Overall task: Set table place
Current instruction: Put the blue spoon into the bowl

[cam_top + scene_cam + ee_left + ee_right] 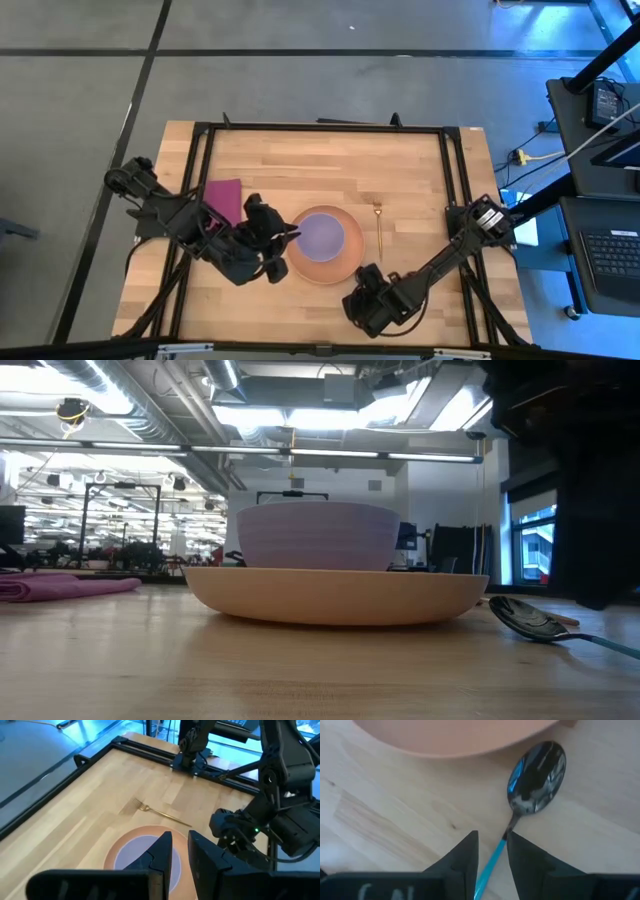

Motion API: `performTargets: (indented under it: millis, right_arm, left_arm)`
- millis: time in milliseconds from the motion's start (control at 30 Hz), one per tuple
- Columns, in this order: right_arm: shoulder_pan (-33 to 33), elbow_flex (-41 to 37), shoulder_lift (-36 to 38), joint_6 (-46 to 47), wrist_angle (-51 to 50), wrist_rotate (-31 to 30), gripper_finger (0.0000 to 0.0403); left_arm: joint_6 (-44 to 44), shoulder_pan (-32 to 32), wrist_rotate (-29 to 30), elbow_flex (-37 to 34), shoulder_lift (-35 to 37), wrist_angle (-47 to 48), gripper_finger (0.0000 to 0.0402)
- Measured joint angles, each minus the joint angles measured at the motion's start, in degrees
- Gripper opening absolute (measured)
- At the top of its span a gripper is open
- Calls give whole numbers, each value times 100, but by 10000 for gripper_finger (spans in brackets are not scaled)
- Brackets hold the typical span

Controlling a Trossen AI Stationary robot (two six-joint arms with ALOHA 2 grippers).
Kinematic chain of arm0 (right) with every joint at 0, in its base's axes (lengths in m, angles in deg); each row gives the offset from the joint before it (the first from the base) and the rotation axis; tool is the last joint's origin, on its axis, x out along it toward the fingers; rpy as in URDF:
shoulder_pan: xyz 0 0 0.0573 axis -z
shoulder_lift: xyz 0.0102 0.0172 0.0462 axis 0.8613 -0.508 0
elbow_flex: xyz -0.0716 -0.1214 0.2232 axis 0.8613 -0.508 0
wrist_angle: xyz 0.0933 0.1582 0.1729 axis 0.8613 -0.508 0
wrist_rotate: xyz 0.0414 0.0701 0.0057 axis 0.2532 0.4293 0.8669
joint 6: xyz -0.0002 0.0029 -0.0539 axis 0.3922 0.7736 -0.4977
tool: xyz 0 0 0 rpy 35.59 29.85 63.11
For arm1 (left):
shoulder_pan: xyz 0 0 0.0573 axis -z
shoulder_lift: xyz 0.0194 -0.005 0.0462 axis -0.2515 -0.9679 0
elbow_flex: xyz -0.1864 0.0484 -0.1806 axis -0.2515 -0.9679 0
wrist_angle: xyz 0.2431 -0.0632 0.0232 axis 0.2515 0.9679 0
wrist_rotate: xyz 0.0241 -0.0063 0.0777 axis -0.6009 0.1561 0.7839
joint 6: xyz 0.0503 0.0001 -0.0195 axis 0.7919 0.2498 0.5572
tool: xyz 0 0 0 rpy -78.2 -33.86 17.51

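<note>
A lavender bowl [320, 235] sits in a peach-orange plate [345, 268] at the middle of the table [300, 150]. A gold fork [380, 226] lies to the plate's right and a magenta napkin [225, 200] to its left. A dark spoon with a teal handle [535, 777] lies flat on the table by the plate's near right rim. My right gripper [491, 840] is open and points down, with one finger on each side of the spoon's handle, not touching it. My left gripper [180, 845] is slightly open and empty, above the plate's left rim.
A black frame runs along the table's edges [320, 127]. The two arm bases stand at the left [130, 180] and right [490, 215]. Bare wood lies beyond the plate toward the far edge [320, 165]. The spoon also shows in the low view [530, 618], right of the plate.
</note>
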Motion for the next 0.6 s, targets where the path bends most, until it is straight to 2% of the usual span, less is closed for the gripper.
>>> performTargets:
  millis: [167, 267, 433, 600]
  right_arm:
    - [98, 0, 0, 28, -17, 30, 104]
    - [136, 0, 0, 0, -24, 257, 104]
    - [62, 0, 0, 246, -36, -95, 104]
    - [-29, 0, -16, 457, -73, -179, 104]
  left_arm:
    - [24, -96, 4, 0, 0, 2, 55]
    - [33, -115, 4, 0, 0, 5, 55]
    - [132, -110, 2, 0, 0, 7, 55]
    - [151, -100, 2, 0, 0, 7, 55]
